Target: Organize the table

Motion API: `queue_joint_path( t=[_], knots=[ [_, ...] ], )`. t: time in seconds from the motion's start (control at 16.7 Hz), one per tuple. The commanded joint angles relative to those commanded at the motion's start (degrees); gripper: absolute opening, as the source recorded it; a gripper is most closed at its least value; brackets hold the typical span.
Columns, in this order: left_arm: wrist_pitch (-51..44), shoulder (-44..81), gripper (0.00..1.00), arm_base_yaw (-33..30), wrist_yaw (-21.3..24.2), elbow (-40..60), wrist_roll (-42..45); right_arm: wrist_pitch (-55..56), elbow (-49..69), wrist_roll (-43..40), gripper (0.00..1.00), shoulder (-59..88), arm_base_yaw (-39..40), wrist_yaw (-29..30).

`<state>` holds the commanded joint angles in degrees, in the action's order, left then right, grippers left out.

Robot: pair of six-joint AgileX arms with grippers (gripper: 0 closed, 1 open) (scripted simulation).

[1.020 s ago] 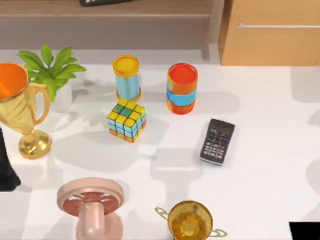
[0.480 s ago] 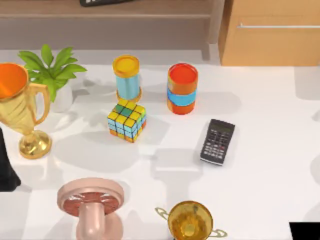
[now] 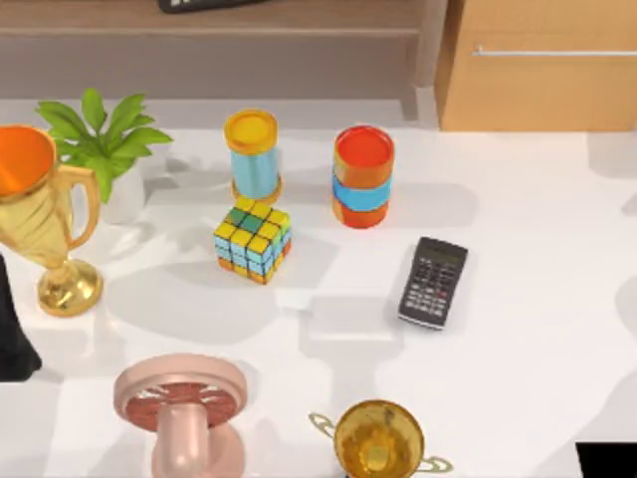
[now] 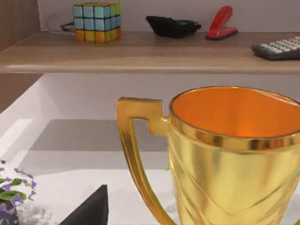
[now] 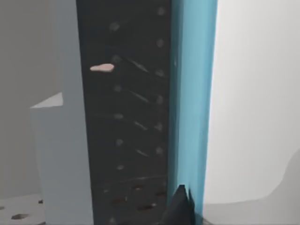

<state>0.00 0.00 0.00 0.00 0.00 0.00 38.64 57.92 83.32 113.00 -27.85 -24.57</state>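
L gripper (image 4: pixel 89 208): just a dark wedge in the L wrist view, close beside the big gold trophy (image 4: pixel 234 154); whether it's released or clenched, can't tell. L arm (image 3: pixel 10 334) sits at the table's left edge, just nearer than that trophy. R gripper (image 5: pixel 180 206): dark tip in front of a dark dotted panel (image 5: pixel 126 117) w/ a blue edge strip; grip state can't tell either. R arm (image 3: pixel 607 460) is parked at the near right corner. The table (image 3: pixel 537 299) is the wide white top under everything, running from the shelf and drawer unit at the far side to the near edge. On it, left side: the big trophy, orange inside, upright, w/ a green plant (image 3: pixel 105 149) in a white pot just beyond it. Centre: colour cube (image 3: pixel 252 239), w/ a yellow-lidded blue can (image 3: pixel 253 154) just behind it and a red can w/ blue band (image 3: pixel 363 176) to that can's right, apart. A black calculator (image 3: pixel 433 282) lies flat right of the cube, well apart. Near edge: pink spool-like piece (image 3: pixel 181 408) and a small gold cup (image 3: pixel 378 438) beside it, not touching. Far side: brown shelf (image 3: pixel 299 20), light-wood drawer unit (image 3: pixel 547 80) to its right. The L wrist view shows the shelf board carrying a second cube (image 4: pixel 96 21), a black item (image 4: pixel 171 26), a red stapler (image 4: pixel 221 23) and a grey keypad (image 4: pixel 279 47).
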Motion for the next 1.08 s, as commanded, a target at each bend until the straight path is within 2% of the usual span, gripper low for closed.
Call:
queue_joint_path(
  t=[0.06,0.84,1.08],
  knots=[
    [0.0,0.0,1.0,0.0,0.0,0.0,0.0,0.0,0.0,0.0,0.0,0.0,0.0,0.0],
    [0.0,0.0,1.0,0.0,0.0,0.0,0.0,0.0,0.0,0.0,0.98,0.0,0.0,0.0],
    [0.0,0.0,1.0,0.0,0.0,0.0,0.0,0.0,0.0,0.0,1.0,0.0,0.0,0.0]
  ],
)
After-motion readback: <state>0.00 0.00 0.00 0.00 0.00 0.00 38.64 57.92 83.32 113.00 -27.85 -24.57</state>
